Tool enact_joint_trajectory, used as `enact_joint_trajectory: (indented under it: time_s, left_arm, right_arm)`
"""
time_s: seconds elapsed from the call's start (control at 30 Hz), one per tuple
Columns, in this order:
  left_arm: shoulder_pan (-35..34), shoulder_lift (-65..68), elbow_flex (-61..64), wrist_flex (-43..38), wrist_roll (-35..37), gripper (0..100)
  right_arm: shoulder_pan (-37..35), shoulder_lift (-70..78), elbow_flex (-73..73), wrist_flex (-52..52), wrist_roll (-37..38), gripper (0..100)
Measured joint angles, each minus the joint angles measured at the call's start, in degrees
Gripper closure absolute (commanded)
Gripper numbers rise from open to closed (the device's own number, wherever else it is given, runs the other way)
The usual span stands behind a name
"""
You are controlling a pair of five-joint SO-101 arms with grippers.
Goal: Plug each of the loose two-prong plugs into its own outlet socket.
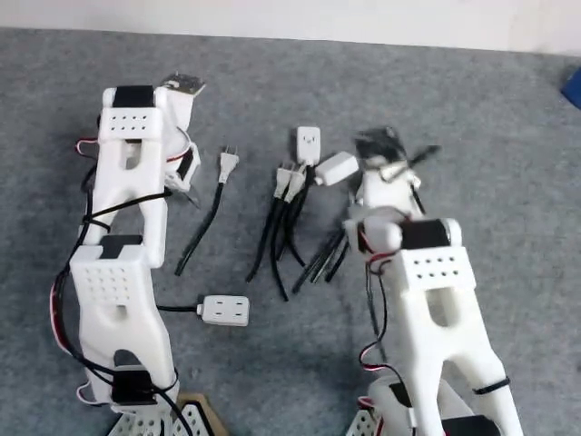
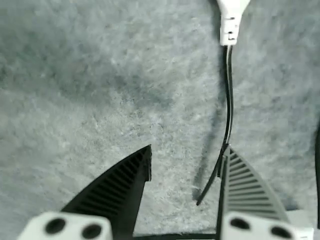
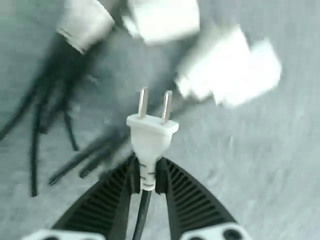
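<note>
Right end effector [image 3: 147, 166] is clamped tight on the neck of a white two-prong plug [image 3: 150, 131]. Prongs point away from it, cord drops back between the fingers. Just ahead of the prongs, not touching, is a white outlet socket [image 3: 227, 70]. A second socket [image 3: 160, 17] lies a bit farther. Both are blurred, so the slots can't be made out. A tangle of black cords [image 3: 45, 110] lies off to the side.

Left end effector [image 2: 187, 152] is part open with nothing in it, low over the grey table [image 2: 75, 75]. One fingertip is touching or just beside a thin black cord [image 2: 229, 100]. That cord runs ahead to a loose plug [image 2: 230, 22] lying flat, well beyond the fingers.

High view: two more plugs [image 1: 289, 174] lie near the middle sockets, unseated as far as I can tell. A third socket [image 1: 224, 311] sits back beside the left arm, nothing in it.

Progress looks early. No plug is visibly seated. One is in hand near a socket, and the others are left to grab and insert.
</note>
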Motion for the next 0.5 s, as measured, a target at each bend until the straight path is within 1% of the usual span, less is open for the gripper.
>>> enact_joint_trajectory:
  time_s: [0.13, 0.2, 0.27, 0.37, 0.43, 0.5]
  left_arm:
    - [-0.5, -2.2, -7.4, 1.6, -0.4, 77]
    - [-1.8, -5.6, -11.3, 2.2, -0.2, 77]
    - [-3.7, -10.5, -13.4, 2.5, 1.5, 77]
    - [-6.6, -20.0, -13.5, 2.6, 4.0, 77]
    - [-8.3, -28.0, -11.3, 2.6, 5.0, 77]
    - [-9.4, -36.4, -6.3, 2.7, 5.3, 76]
  right_arm:
    - [-9.6, 4.6, -12.6, 10.6, 11.0, 99.2]
    - [-14.1, 9.6, -18.4, 15.6, 12.6, 99.2]
    - [-17.0, 15.3, -22.7, 17.3, 11.4, 99.2]
    - [-19.5, 21.9, -26.5, 17.8, 6.3, 99.2]
    - [-21.1, 22.7, -28.7, 17.8, 2.9, 99.2]
    - [-22.9, 22.0, -30.9, 17.7, 0.4, 99.2]
